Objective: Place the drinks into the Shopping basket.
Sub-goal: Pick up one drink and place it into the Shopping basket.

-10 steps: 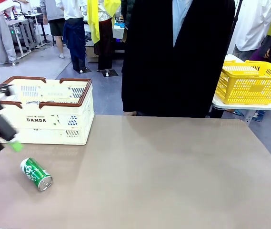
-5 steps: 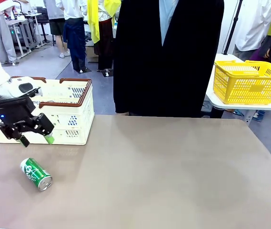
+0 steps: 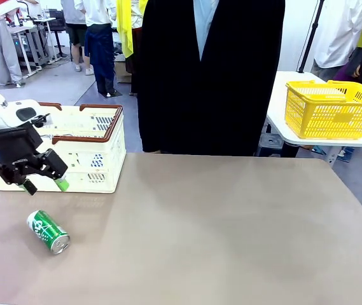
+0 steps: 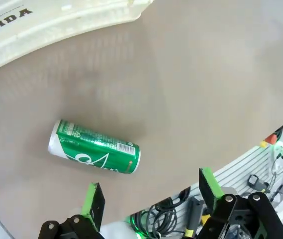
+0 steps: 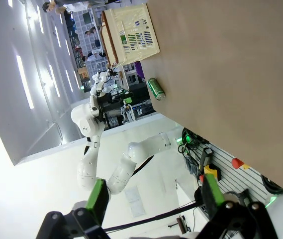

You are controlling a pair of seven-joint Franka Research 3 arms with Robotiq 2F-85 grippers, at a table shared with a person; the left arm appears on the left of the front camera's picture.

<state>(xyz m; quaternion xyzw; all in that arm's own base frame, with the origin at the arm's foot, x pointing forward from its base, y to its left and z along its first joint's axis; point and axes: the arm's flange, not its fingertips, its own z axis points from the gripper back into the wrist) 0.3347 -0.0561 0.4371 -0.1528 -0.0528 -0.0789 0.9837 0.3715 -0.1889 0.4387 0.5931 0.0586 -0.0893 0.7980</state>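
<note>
Green can [image 3: 48,232] on its side near the table's [image 3: 231,229] left front corner, long axis slanting from far-left to near-right, silver top toward the robot. Just beyond — the DAMDA basket [image 3: 72,147]. Above and behind the can, left gripper [image 3: 39,183], jaws apart, empty — clearly the nearer arm. Right gripper [image 5: 153,196] wide open too, well apart.

The can [image 3: 48,232] lies on the table [image 3: 231,229] before the basket [image 3: 85,155], left claw [image 3: 41,184] between them.

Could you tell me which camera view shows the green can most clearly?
The left wrist view: the green can lies on its side, close and unobstructed. The front view shows it smaller, near the table's corner; the right wrist view shows it tiny.
</note>
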